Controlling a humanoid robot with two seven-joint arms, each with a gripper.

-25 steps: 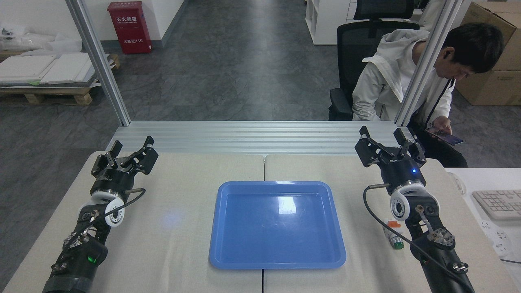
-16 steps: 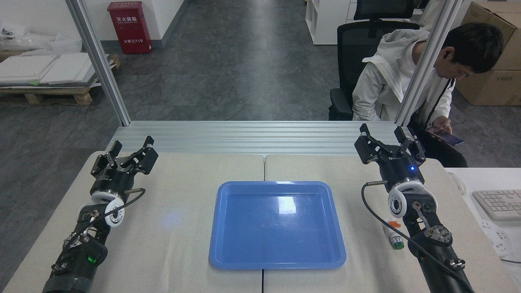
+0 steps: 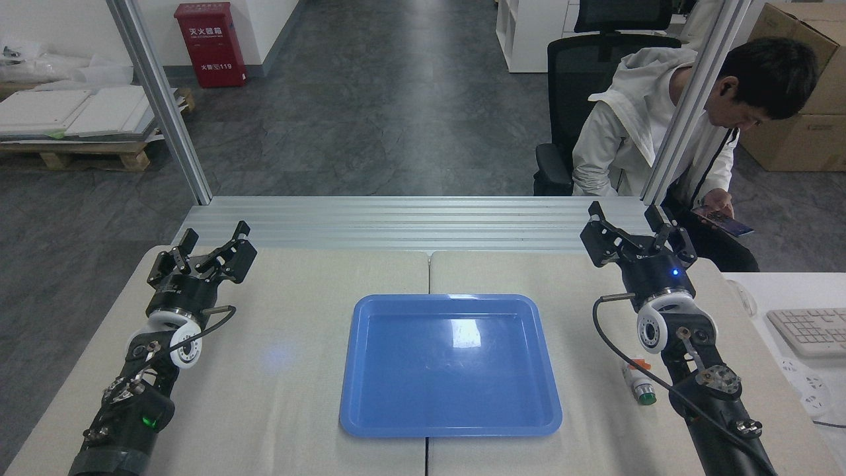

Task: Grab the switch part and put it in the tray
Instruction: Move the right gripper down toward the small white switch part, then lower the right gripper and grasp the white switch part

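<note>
Both tools are spread wide and grasp nothing. On the right, the tool (image 3: 638, 228) sits at the far right corner of the counter (image 3: 291, 396), fingers pointing away toward the metal rails at the back edge, a small blue light glowing on its body. On the left, the other tool (image 3: 210, 246) is near the far left corner, tilted a little to the right, its fingers likewise parted and bare.

Between the two arms lies the tray (image 3: 450, 426), a shallow blue one with rounded corners and a raised rim, glossy enough to catch a patch of glare. It holds nothing and straddles the seam between the two halves of the counter.

Lying on the counter to the right of the tray, just beside the right forearm and partly crossed by its black cable, is the switch part (image 3: 638, 384). Its orange end points away, and its green button cap points toward the near edge. It is well apart from the tray and well short of the right tool's fingers.

Beyond the counter a person (image 3: 634, 139) sits in a black chair looking down at a phone.
</note>
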